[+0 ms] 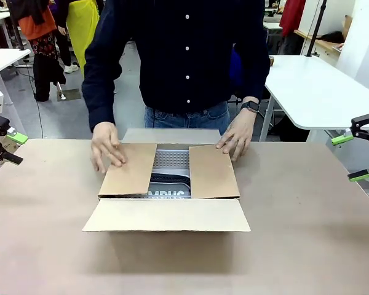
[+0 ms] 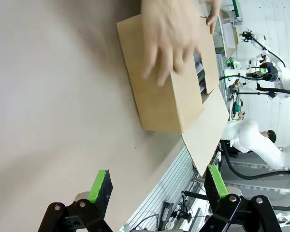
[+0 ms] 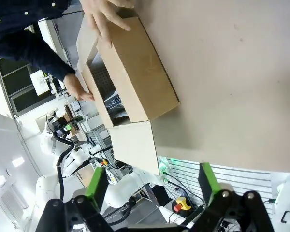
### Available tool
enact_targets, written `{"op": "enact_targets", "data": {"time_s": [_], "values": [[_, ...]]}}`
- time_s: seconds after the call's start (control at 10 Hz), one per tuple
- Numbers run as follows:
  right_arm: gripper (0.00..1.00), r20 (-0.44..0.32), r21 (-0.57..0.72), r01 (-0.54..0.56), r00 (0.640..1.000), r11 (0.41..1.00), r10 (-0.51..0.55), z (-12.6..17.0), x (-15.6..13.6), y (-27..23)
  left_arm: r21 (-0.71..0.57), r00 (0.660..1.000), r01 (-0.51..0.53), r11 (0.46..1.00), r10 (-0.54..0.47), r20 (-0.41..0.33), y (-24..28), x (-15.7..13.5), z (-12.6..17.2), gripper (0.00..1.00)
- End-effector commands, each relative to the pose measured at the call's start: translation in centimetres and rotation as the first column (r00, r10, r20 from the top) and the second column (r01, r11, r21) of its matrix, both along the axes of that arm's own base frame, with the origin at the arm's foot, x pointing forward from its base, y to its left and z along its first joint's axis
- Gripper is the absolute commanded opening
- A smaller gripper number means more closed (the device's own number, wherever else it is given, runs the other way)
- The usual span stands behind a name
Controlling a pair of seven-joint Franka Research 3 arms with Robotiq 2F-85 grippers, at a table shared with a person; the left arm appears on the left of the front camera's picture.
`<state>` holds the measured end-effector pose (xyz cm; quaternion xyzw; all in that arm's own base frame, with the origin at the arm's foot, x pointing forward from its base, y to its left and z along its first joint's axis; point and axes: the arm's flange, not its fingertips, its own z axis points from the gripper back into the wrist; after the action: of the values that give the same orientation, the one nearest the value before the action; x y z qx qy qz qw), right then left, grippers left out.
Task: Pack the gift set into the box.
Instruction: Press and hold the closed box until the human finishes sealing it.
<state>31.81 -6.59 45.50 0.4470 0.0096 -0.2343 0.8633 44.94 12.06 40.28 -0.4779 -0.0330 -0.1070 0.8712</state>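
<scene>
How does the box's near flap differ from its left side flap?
The left side flap is folded in over the opening with the person's hand on it; the near flap lies splayed outward, untouched. The near flap is wider, the left side flap narrower. Both are plain brown cardboard.

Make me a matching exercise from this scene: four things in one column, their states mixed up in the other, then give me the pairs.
Things:
1. basket
2. near flap
3. side flaps
4. left gripper

States:
A. open, holding nothing
B. folded inward over the top
C. spread outward toward the robot
D. inside the box, showing through the gap

Pairs: 1-D, 2-C, 3-B, 4-A
</scene>
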Motion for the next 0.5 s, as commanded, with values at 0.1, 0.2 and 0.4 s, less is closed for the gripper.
{"op": "enact_targets", "data": {"time_s": [0.1, 0.2, 0.4], "values": [[1.00, 0.015, -0.002, -0.010, 1.000, 1.000, 0.010, -0.23, -0.19, 0.04, 0.003, 1.000, -0.005, 1.000, 0.005, 0.006, 0.00, -0.17, 0.00, 1.00], [1.00, 0.015, -0.002, -0.010, 1.000, 1.000, 0.010, -0.23, -0.19, 0.04, 0.003, 1.000, -0.005, 1.000, 0.005, 0.006, 0.00, -0.17, 0.00, 1.00], [1.00, 0.015, -0.002, -0.010, 1.000, 1.000, 0.010, -0.23, -0.19, 0.04, 0.003, 1.000, -0.005, 1.000, 0.005, 0.006, 0.00, -0.17, 0.00, 1.00]]}}
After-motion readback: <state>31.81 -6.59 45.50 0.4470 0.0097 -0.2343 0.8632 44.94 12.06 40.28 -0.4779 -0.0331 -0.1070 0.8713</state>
